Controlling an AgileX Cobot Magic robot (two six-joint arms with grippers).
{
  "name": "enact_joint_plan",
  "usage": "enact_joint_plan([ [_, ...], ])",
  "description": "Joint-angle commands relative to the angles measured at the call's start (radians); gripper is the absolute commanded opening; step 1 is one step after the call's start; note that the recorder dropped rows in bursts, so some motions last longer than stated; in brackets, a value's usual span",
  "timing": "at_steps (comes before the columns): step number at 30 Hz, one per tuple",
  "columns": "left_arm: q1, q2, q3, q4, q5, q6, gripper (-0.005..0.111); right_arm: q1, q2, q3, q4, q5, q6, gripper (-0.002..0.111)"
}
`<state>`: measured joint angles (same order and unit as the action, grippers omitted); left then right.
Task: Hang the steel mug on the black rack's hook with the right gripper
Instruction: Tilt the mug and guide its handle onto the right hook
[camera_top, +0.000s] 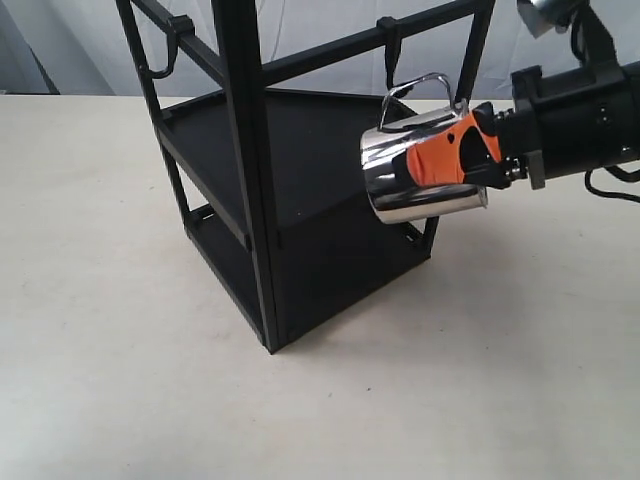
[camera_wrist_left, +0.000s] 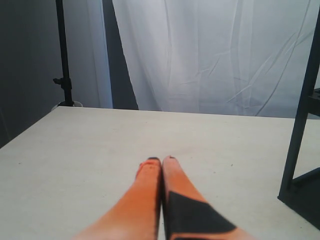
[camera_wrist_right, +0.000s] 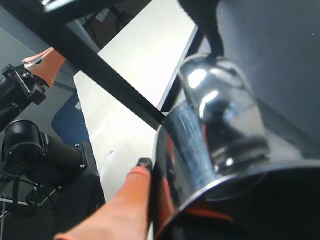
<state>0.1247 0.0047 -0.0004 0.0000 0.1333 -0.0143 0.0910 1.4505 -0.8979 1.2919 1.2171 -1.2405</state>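
Steel mug (camera_top: 415, 170), clamped in right pincer (camera_top: 455, 155)

Exterior view: high, looking down at an angle on the counter (camera_top: 120, 350), rack (camera_top: 245, 180) near centre, mid-range. Left wrist view: low over the counter, facing level along its own hand (camera_wrist_left: 161, 159) toward a white curtain (camera_wrist_left: 215, 55); rack post at frame edge. Right wrist view: very close, mug (camera_wrist_right: 210, 145) fills the lower right of the frame. All three views share the rack.

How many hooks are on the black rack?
2: one hook on the left top rail, one hook on the right rail above the steel mug. Others may be hidden.
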Motion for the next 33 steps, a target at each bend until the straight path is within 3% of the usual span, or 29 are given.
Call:
enact_joint_plan([
  [1, -0.007, -0.005, 0.000, 0.000, -0.005, -0.002, 0.002, 0.002, 0.072, -0.006, 0.024, 0.004, -0.016, -0.001],
  [33, -0.007, -0.005, 0.000, 0.000, -0.005, -0.002, 0.002, -0.021, 0.172, -0.122, 0.029, 0.004, -0.004, -0.001],
])
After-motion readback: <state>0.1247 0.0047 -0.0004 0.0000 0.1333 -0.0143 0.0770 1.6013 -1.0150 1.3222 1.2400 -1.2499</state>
